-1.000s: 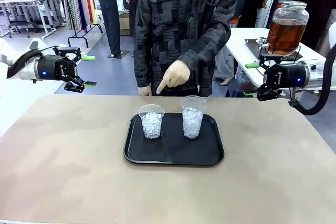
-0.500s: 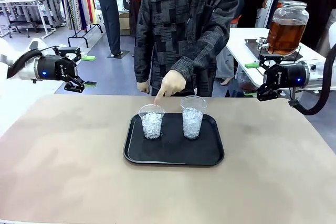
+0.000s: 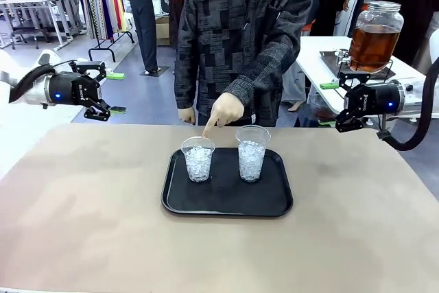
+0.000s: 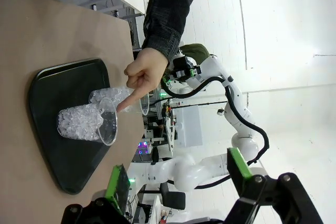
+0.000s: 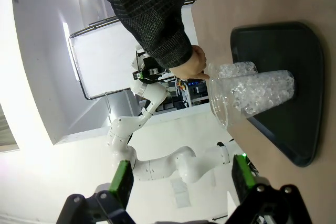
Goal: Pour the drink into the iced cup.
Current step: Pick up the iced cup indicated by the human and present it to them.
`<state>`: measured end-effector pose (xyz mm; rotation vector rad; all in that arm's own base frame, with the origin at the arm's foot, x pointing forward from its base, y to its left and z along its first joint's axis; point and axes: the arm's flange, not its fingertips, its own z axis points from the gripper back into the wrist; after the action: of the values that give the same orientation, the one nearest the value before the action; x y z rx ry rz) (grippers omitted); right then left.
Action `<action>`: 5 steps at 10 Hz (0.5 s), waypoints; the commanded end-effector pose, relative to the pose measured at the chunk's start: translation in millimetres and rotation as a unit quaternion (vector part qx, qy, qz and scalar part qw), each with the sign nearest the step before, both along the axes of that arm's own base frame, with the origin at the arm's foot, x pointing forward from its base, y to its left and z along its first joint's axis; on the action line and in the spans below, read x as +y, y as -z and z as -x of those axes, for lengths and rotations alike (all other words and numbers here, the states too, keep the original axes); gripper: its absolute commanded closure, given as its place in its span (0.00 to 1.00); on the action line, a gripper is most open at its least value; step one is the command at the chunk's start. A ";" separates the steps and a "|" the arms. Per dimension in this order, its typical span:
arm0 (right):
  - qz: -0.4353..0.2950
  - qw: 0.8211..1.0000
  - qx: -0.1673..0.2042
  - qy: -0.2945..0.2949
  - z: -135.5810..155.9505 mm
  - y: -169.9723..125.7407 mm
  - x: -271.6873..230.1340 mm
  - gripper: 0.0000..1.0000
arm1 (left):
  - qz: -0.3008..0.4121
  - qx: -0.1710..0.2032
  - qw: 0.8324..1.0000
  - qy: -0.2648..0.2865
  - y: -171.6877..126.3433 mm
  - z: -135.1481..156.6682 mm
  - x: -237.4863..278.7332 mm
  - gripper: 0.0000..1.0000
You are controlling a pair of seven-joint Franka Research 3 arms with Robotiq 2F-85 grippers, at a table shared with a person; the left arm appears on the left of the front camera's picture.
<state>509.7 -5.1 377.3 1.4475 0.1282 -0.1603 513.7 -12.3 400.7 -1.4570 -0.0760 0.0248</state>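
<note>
Two clear plastic cups of ice stand on a black tray: a shorter left cup and a taller right cup. The person's hand points a finger down at the left cup's rim. The drink, amber liquid in a large glass jar with a metal lid, stands on a side table at the back right. My left gripper hangs open off the table's far left corner. My right gripper hangs open at the far right, just below the jar. Neither gripper holds anything.
The tan table spreads wide around the tray. The person stands at the far edge behind the cups. A white side table carries the jar. Clothes racks and other people stand farther back.
The person's pointing hand dropped and shifted slightly left, so the fingertip now sits at the left cup's rim. Both arms stayed still.
</note>
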 end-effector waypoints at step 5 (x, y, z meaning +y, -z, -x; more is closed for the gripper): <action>0.002 1.000 -0.002 0.002 -0.9 -0.5 0.1 0.00 | -0.013 -0.302 0.953 0.015 18.4 5.1 -3.0 0.00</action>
<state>509.7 -5.1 377.2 1.4475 0.1283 -0.1604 513.2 -14.7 393.1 -1.3913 -0.4661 -0.4116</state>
